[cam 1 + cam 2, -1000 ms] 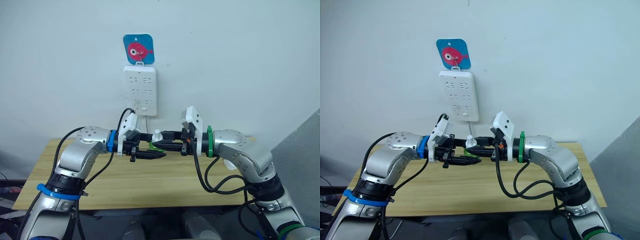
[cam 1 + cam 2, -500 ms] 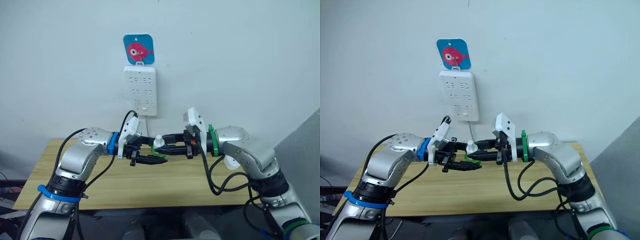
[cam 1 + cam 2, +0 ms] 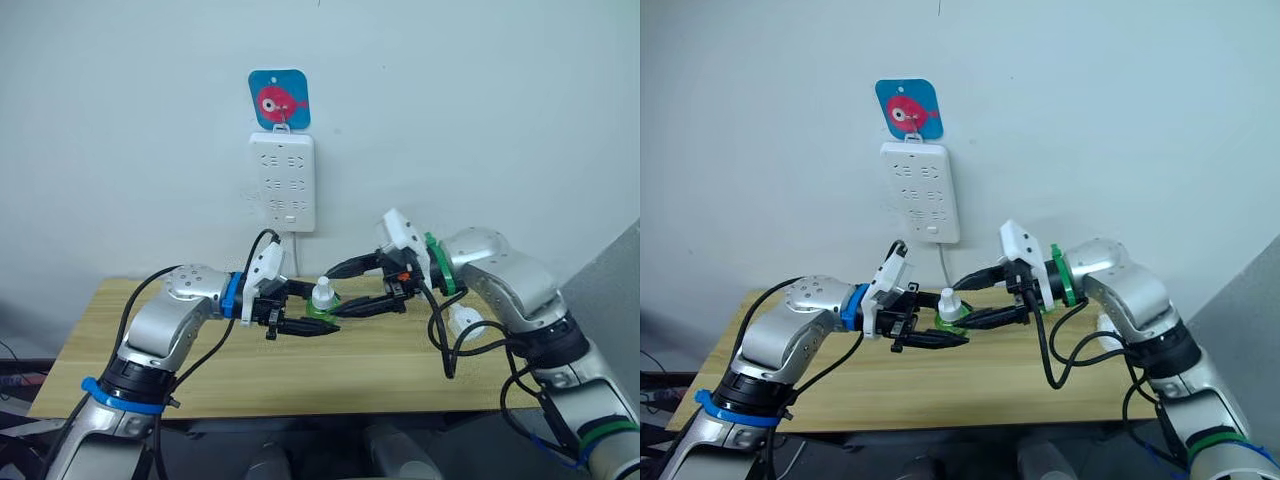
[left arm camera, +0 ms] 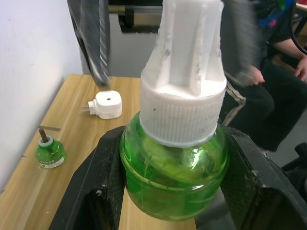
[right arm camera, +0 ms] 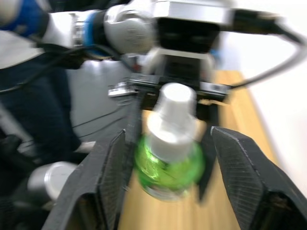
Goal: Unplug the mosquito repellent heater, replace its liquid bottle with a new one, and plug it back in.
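The new one (image 4: 173, 168), a green bottle with a white cap (image 4: 183, 96), is held over the table with my left gripper (image 3: 316, 310) shut on its body. My right gripper (image 3: 333, 292) comes in from the right and stands open, one finger (image 5: 103, 191) on each side of the cap without gripping it. On the table behind lie the white mosquito repellent heater (image 4: 107, 104), prongs showing, and its liquid bottle (image 4: 49, 153), green with a bare dark wick.
A white multi-socket power strip (image 3: 281, 182) hangs on the wall above the wooden table (image 3: 95, 335), under a blue fish sticker (image 3: 278, 98). A seated person (image 4: 280, 72) shows beyond the table in the left wrist view.
My right gripper's fingers have spread apart from around the cap and that arm has drawn back to the right. The left gripper with the bottle has shifted slightly.
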### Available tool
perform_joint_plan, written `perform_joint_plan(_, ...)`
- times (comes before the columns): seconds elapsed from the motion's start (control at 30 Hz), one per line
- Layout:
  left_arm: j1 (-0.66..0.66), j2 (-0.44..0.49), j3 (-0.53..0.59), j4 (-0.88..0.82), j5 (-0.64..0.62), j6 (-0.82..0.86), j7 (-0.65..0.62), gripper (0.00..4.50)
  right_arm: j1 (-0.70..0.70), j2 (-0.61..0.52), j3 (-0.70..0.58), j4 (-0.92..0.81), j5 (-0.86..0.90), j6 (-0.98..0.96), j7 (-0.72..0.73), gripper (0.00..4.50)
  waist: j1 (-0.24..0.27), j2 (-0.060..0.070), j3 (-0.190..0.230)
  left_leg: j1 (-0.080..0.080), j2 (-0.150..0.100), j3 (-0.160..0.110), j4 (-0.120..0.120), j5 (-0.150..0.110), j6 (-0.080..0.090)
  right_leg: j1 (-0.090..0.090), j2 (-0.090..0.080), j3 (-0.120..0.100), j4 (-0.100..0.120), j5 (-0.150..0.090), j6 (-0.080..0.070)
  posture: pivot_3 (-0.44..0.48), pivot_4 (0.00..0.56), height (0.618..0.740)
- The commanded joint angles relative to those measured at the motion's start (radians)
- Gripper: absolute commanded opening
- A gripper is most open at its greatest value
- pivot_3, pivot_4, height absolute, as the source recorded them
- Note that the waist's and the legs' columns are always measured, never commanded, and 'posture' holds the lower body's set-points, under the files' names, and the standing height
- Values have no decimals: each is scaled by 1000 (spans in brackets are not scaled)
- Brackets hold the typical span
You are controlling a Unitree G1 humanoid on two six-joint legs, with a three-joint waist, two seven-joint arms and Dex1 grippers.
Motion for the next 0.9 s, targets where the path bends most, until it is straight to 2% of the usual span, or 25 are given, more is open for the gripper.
perform_joint_plan(0.03, -2, -27, 45, 24, 12, -55, 59, 2284, 71, -53, -122, -129, 27, 22, -81, 2795, 0, 0, 0, 0, 0, 0, 0, 0, 0, 0, 0, 0, 0, 0, 0, -175, 48, 740)
perform_joint_plan(0.13, -13, -77, 59, 71, 47, -120, 131, 2284, 193, -37, -196, -259, 20, 45, -231, 2795, -1, 0, 0, 0, 0, 0, 0, 0, 0, 0, 0, 0, 0, 0, 0, -189, 51, 740)
perform_joint_plan(0.23, -24, -111, 62, 106, 81, -174, 178, 2284, 260, 17, -212, -349, 10, 75, -366, 2795, -8, 0, -1, 0, 0, 1, 0, 0, 0, -1, 0, 1, 0, 0, 1, -207, 54, 740)
perform_joint_plan(0.4, -45, -148, 37, 140, 115, -213, 204, 2284, 271, 162, -67, -357, -124, 77, -589, 2795, -34, 1, -2, 2, 0, 4, 0, 0, 1, 0, 1, 4, 1, -2, 4, -239, 56, 740)
perform_joint_plan(0.53, -64, -170, 33, 159, 127, -222, 215, 2284, 239, 242, 1, -319, -173, 82, -660, 2795, -47, 2, -2, 3, 0, 4, -1, 0, 1, 0, 1, 4, 1, -2, 4, -246, 59, 740)
perform_joint_plan(0.77, -73, -191, 29, 158, 135, -221, 229, 2284, 207, 308, 28, -247, -226, 51, -712, 2795, -55, 2, -2, 2, 0, 3, -1, 0, 1, 1, 1, 3, 0, -2, 4, -237, 62, 740)
perform_joint_plan(0.9, -75, -191, 36, 146, 128, -208, 237, 2284, 200, 314, 17, -229, -221, 44, -700, 1874, -56, 2, -2, 2, 0, 3, -1, 0, 1, 1, 1, 4, 0, -2, 4, -227, 62, 740)
